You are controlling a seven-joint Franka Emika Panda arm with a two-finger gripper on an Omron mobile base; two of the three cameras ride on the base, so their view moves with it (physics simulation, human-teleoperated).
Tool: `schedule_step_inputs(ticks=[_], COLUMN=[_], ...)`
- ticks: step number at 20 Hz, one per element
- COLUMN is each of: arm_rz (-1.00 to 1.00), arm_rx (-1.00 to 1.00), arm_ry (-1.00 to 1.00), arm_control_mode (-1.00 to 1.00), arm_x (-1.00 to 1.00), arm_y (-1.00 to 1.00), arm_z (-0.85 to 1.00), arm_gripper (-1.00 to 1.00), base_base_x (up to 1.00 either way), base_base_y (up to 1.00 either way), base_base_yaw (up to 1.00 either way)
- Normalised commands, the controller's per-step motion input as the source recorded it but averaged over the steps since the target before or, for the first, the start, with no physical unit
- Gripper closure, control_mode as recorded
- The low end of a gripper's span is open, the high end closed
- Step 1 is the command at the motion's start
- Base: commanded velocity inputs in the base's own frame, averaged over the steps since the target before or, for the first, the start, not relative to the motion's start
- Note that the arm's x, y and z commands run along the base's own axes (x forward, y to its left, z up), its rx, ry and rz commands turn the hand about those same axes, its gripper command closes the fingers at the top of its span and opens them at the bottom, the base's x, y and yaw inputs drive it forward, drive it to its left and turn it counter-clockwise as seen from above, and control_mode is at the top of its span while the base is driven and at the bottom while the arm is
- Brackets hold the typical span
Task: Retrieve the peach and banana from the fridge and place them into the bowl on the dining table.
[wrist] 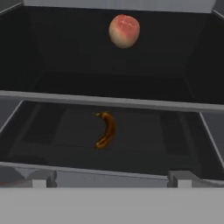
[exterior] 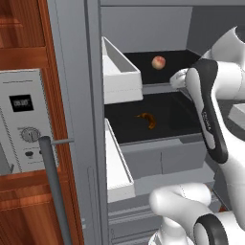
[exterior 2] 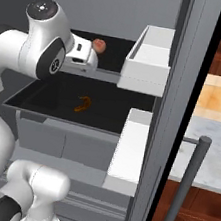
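Note:
The fridge (exterior: 91,105) stands open before me. On its upper black shelf rests the peach (exterior: 158,62) (exterior 2: 99,45) (wrist: 124,30), pink-yellow and round. One shelf lower lies the banana (exterior: 148,119) (exterior 2: 83,104) (wrist: 106,130), brown-orange and curved. My gripper (wrist: 111,178) is open and holds nothing. It hovers at the front of the shelves, about level with the upper shelf's edge, short of both fruits. The hand (exterior: 178,79) sits just right of the peach in the left base view. The bowl and the dining table are out of view.
White door bins (exterior: 119,72) (exterior 2: 151,58) jut from both open doors on either side of the shelves. Grey drawers (exterior: 162,158) sit below the banana's shelf. A long bar handle (exterior 2: 183,190) and a marbled wall counter (exterior 2: 212,149) lie to the right.

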Motion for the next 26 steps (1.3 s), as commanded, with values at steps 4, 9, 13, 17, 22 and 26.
schedule_step_inputs(ticks=[4, 9, 13, 17, 22, 26], arm_rz=[0.0, 0.0, 0.0, 0.0, 0.0, 0.0], arm_rx=[0.0, 0.0, 0.0, 0.0, 0.0, 0.0], arm_ry=[0.0, 0.02, 0.01, 0.0, 0.0, 0.0], arm_control_mode=[-1.0, -1.0, -1.0, -1.0, -1.0, -1.0], arm_x=[0.47, 0.55, 0.57, 0.57, 0.46, 0.47], arm_y=[0.07, 0.02, 0.0, 0.0, 0.0, 0.0], arm_z=[0.21, 0.18, 0.0, -0.01, -0.01, 0.0], arm_gripper=[-1.0, -1.0, -1.0, -1.0, -1.0, -1.0], base_base_x=[0.0, 0.0, 0.0, 0.0, 0.0, 0.0], base_base_y=[0.0, 0.0, 0.0, 0.0, 0.0, 0.0], base_base_yaw=[0.0, 0.0, 0.0, 0.0, 0.0, 0.0])
